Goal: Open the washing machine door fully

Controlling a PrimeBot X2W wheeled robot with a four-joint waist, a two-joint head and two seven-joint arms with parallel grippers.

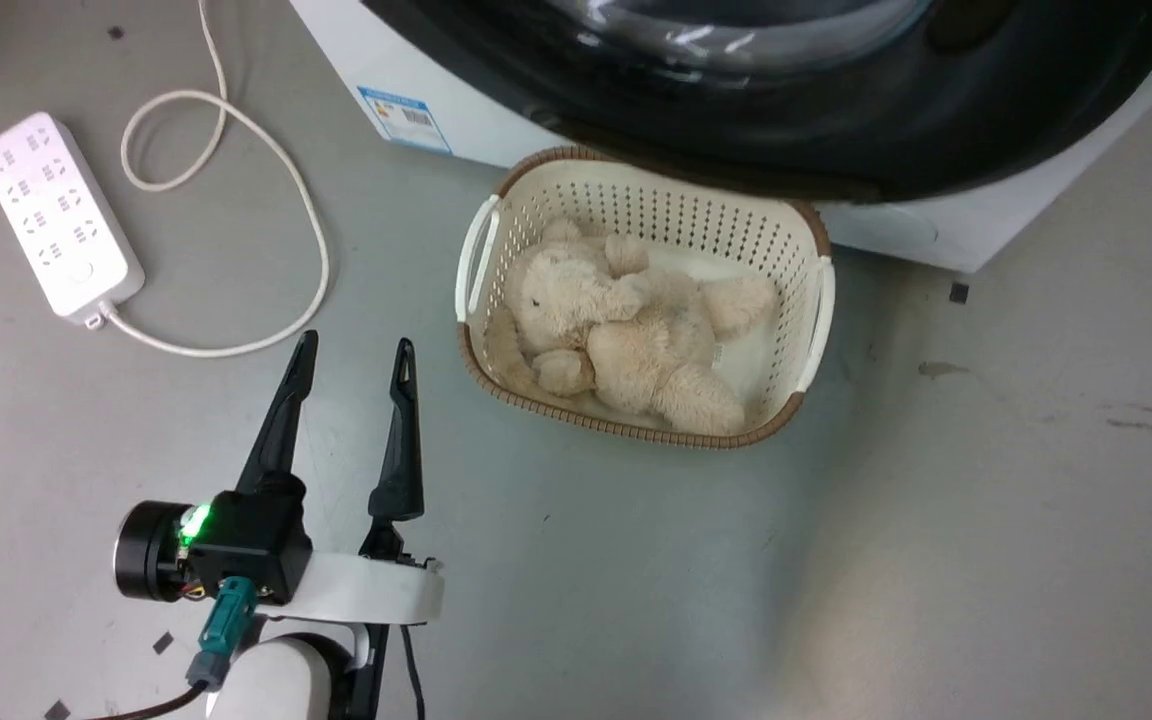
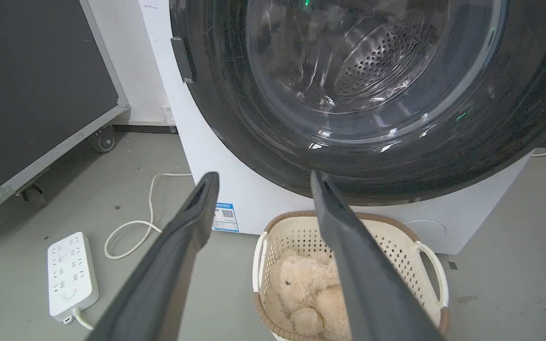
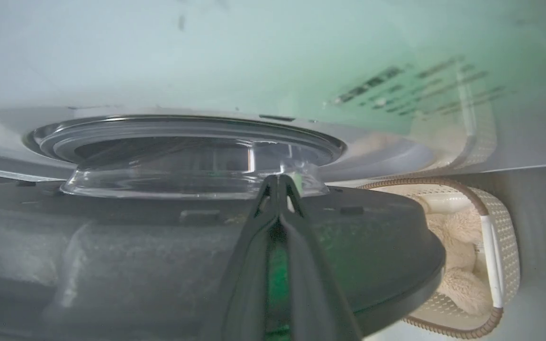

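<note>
The right gripper has its fingers pressed together, tips by the rim of the clear glass bowl on the washing machine door — its dark inner face. A gap separates it from the white washing machine. At right, a cream basket holds a plush toy.

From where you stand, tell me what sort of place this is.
Probably a laundry corner staged in a workshop or lab: a front-loading washing machine, a laundry basket, a loose power strip and a wheeled equipment case.

Round black washing machine door stands ajar on white washing machine.
</note>
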